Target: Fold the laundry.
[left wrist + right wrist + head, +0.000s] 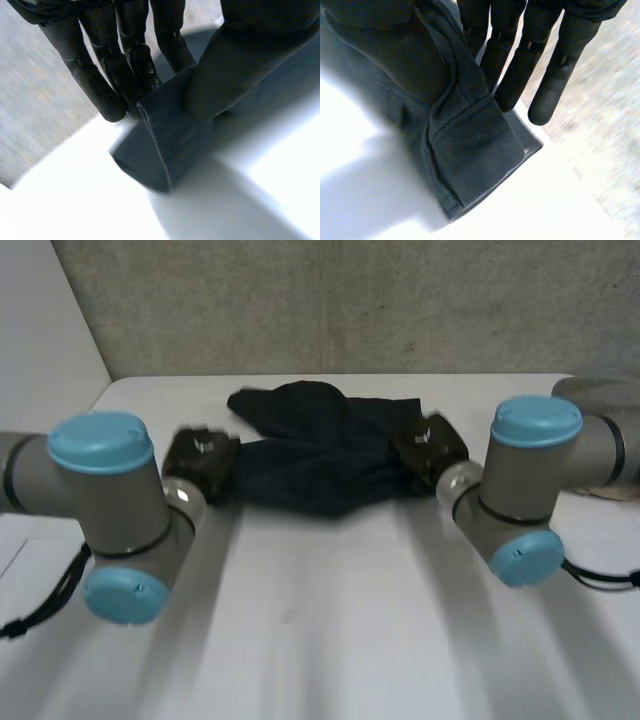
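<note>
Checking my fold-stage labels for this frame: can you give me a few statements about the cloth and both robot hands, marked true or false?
1. The dark cloth lies on the white table. True.
2. The left robot hand pinches an edge of the cloth. True.
3. The right robot hand hovers clear of the cloth. False: it pinches the cloth's opposite end.
4. The cloth is folded into a neat square. False: it lies bunched between the two hands.
</note>
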{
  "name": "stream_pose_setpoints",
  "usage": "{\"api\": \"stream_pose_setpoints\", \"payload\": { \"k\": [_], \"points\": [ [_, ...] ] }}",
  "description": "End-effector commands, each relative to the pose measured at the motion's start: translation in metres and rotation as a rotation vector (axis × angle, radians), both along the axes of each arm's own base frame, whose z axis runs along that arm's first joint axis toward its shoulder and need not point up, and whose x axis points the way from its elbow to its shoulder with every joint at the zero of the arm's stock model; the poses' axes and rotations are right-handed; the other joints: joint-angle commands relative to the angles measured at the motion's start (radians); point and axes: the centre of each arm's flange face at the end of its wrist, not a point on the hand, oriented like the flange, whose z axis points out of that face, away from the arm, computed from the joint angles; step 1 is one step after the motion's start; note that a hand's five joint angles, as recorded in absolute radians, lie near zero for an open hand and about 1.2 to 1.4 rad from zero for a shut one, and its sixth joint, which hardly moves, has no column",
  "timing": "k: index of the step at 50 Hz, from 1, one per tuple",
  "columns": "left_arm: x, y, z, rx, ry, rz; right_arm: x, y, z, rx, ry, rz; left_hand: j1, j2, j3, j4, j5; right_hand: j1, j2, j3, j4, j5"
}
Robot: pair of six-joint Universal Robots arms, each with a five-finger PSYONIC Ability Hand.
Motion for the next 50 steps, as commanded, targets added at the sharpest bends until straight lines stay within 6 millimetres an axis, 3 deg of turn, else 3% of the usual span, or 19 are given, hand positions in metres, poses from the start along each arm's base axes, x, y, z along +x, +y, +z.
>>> {"api": "stream_pose_setpoints", "payload": {
  "k": [1,2,4,6,10,14,17,25,32,40,46,50],
  "points": [
    [0.006,0.03,-0.018,0.192,-0.105,-0.031,-0.017,0.025,-0.009,0.113,0.078,-0.008,0.222,0.198,0.207,0.197,0.224,0.272,0.212,0.204,0.198,0.199],
    [0.007,0.032,-0.018,0.202,-0.109,-0.033,-0.017,0.027,-0.008,0.122,0.08,-0.008,0.222,0.198,0.207,0.197,0.224,0.255,0.195,0.186,0.18,0.181],
    [0.009,0.032,-0.012,0.205,-0.109,-0.026,-0.021,0.032,-0.003,0.148,0.088,-0.012,-0.149,-0.173,-0.164,-0.174,-0.147,0.041,-0.019,-0.027,-0.034,-0.033],
    [0.01,0.031,-0.006,0.191,-0.099,-0.019,-0.024,0.035,0.002,0.166,0.091,-0.022,-0.343,-0.367,-0.359,-0.368,-0.341,-0.191,-0.251,-0.259,-0.265,-0.264],
    [0.018,0.023,0.014,0.138,-0.059,0.006,-0.034,0.043,0.021,0.23,0.062,-0.072,-0.496,-0.52,-0.511,-0.521,-0.494,-0.505,-0.565,-0.573,-0.579,-0.579],
    [0.021,0.024,0.024,0.125,-0.04,0.008,-0.042,0.053,0.031,0.308,0.051,-0.098,-0.602,-0.626,-0.618,-0.627,-0.6,-0.571,-0.631,-0.639,-0.645,-0.644],
    [0.024,0.027,0.02,0.155,-0.055,0.005,-0.05,0.059,0.032,0.355,0.067,-0.113,-0.658,-0.682,-0.673,-0.683,-0.656,-0.609,-0.669,-0.677,-0.683,-0.682],
    [0.027,0.036,-0.004,0.243,-0.097,-0.025,-0.06,0.051,0.017,0.257,0.109,-0.074,-0.661,-0.685,-0.677,-0.686,-0.659,-0.597,-0.657,-0.665,-0.672,-0.671],
    [0.021,0.022,-0.03,0.245,-0.139,-0.036,-0.047,0.043,-0.003,0.105,0.097,0.004,-0.62,-0.644,-0.636,-0.645,-0.618,-0.606,-0.666,-0.674,-0.68,-0.679],
    [0.015,0.019,-0.036,0.267,-0.15,-0.046,-0.039,0.037,-0.019,0.062,0.095,0.01,-0.602,-0.627,-0.618,-0.627,-0.6,-0.577,-0.637,-0.645,-0.651,-0.65],
    [0.011,0.015,-0.039,0.257,-0.153,-0.048,-0.037,0.031,-0.024,0.046,0.09,-0.008,-0.432,-0.456,-0.448,-0.457,-0.43,-0.342,-0.402,-0.41,-0.417,-0.416],
    [0.009,0.011,-0.046,0.264,-0.166,-0.048,-0.037,0.026,-0.024,0.034,0.084,-0.022,-0.244,-0.269,-0.26,-0.269,-0.242,-0.066,-0.126,-0.134,-0.141,-0.14]
  ]
}}
